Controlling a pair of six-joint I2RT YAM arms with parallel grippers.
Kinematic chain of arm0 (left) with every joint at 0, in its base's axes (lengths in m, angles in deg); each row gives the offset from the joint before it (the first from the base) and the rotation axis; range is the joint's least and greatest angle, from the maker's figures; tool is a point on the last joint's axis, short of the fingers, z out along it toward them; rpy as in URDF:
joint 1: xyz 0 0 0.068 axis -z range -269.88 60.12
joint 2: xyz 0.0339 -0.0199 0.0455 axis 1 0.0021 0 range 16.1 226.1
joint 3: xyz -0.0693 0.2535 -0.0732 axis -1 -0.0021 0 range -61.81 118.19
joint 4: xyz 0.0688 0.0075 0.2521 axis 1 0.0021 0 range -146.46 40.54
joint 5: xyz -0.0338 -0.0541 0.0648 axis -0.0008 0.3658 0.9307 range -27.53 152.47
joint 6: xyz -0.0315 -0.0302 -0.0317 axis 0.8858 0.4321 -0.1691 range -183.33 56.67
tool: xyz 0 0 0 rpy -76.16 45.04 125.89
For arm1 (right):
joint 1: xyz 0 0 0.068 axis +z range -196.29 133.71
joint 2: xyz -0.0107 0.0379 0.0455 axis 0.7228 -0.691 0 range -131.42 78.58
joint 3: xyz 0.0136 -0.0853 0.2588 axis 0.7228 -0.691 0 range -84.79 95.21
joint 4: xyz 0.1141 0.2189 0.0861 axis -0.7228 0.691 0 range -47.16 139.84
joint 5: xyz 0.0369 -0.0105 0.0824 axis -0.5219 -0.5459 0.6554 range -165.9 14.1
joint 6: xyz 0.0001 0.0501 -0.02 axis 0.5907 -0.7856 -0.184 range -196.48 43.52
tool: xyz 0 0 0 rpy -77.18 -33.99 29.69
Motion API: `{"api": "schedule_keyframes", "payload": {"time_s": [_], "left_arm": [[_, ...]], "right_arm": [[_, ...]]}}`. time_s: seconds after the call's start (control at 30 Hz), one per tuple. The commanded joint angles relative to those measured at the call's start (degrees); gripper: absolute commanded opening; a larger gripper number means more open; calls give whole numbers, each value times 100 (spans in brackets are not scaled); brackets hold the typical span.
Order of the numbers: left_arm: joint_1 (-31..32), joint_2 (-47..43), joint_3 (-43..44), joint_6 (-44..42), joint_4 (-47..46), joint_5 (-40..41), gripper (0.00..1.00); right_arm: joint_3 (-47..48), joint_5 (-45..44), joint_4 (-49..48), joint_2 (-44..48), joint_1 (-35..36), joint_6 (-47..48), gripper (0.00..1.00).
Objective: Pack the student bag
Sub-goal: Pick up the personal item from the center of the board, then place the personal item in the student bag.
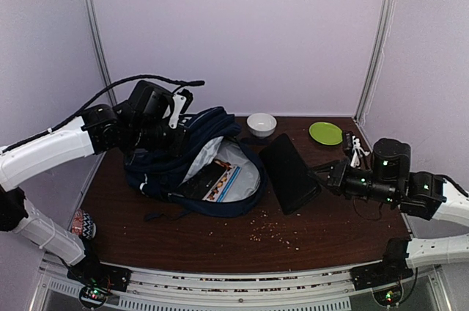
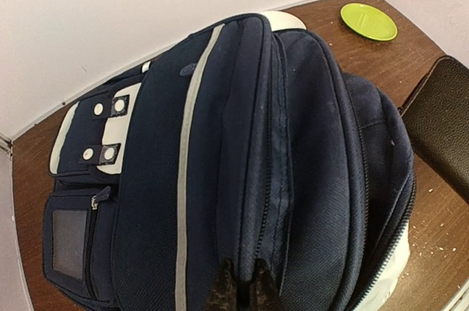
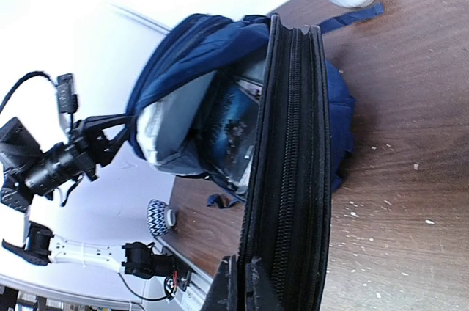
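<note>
The navy-blue student bag (image 1: 168,164) lies open on the table, its pale lining and a book or box (image 1: 216,181) showing inside. My left gripper (image 1: 157,131) is shut on a fold of the bag's top fabric (image 2: 245,252) and holds the flap up. My right gripper (image 1: 331,173) is shut on the edge of a flat black zippered case (image 1: 288,172), which it holds just right of the bag's opening. In the right wrist view the case (image 3: 289,164) runs up from my fingers toward the open bag (image 3: 198,105).
A white bowl (image 1: 261,124) and a green plate (image 1: 325,133) sit at the back. A patterned cup (image 1: 83,224) stands at the front left. Crumbs (image 1: 278,232) dot the table's front.
</note>
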Motion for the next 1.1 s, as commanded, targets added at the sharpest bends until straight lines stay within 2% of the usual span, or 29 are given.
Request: {"api": "schedule_keyframes", "payload": {"time_s": [0.0,0.37,0.73,1.07], "left_arm": [[-54,-64,419,95,-780,144,0],[-61,-463,401,-9,-962,-204,0],[-58,-676,142,-28,-1014,-903,0],[-56,-1185,-135,120,-1086,-1196,0]], "right_arm": [[403,-40,-601,-152,127,163,0],[746,661,-1730,-1659,277,15,0],[1310,935,-3034,-3144,293,-187,0],[2239,933,-3891,-5289,-12,-531,0]]}}
